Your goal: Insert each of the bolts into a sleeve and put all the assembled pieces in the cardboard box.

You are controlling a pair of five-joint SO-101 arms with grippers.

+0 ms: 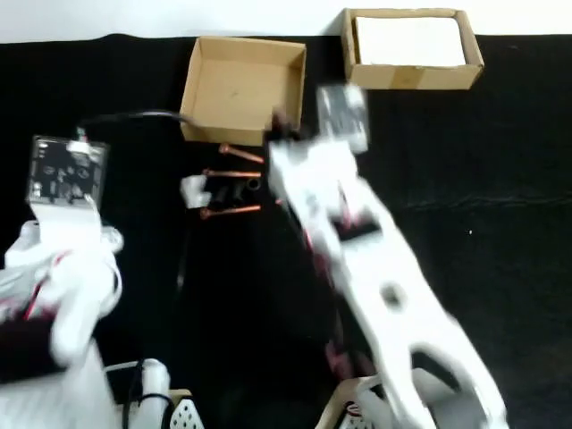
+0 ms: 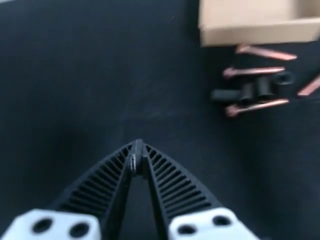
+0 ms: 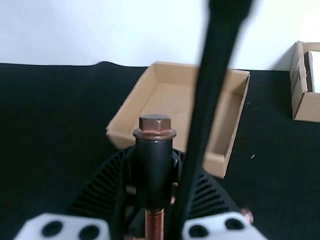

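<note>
My right gripper (image 3: 152, 155) is shut on an assembled piece: a black sleeve (image 3: 152, 170) with a copper bolt (image 3: 154, 126) through it, head up and thread showing below. In the high view the right gripper (image 1: 279, 130) hovers by the near right corner of the open cardboard box (image 1: 241, 85). Loose copper bolts (image 1: 231, 173) and black sleeves (image 1: 234, 189) lie on the black table just in front of the box. My left gripper (image 2: 137, 150) is shut with nothing in it, well back from the bolts (image 2: 252, 71) and sleeves (image 2: 250, 92).
A second cardboard box (image 1: 411, 45) with a white insert stands at the back right. A black cable (image 3: 210, 100) crosses in front of the right wrist camera. The left arm (image 1: 67, 259) stands at the table's left side.
</note>
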